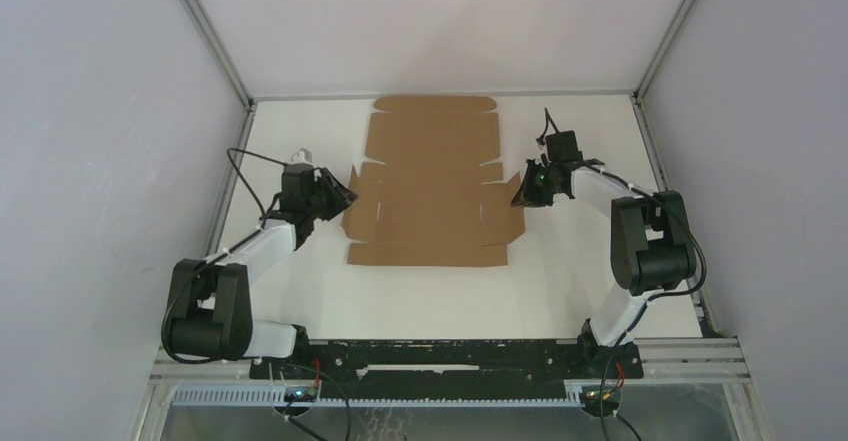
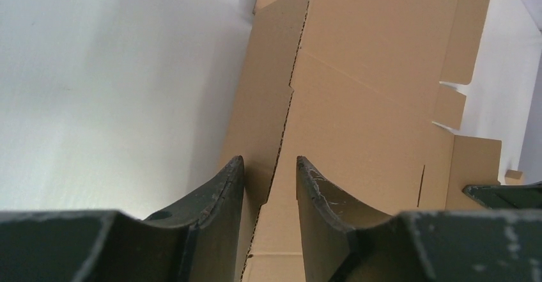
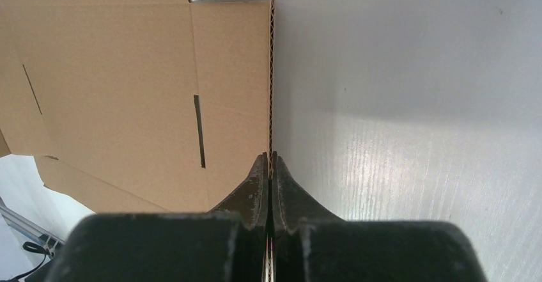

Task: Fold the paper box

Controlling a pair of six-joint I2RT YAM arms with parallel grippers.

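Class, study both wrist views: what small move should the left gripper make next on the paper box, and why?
Probably close the left gripper on the left edge of the paper box: its open fingers straddle that edge without pinching it, while the right gripper is shut on the opposite edge.

The flat brown die-cut paper box (image 3: 128, 90) is matt, unprinted corrugated cardboard, its cut edge showing the fluted core. The white table (image 3: 409, 135) looks smooth, with a faint sheen and fine grain. The dark plastic fingers (image 2: 217, 195) of the left gripper (image 2: 269, 160) are matt, scuffed and scratched pale at the edges. The silvery frame rail (image 1: 690, 356) looks like bare metal.
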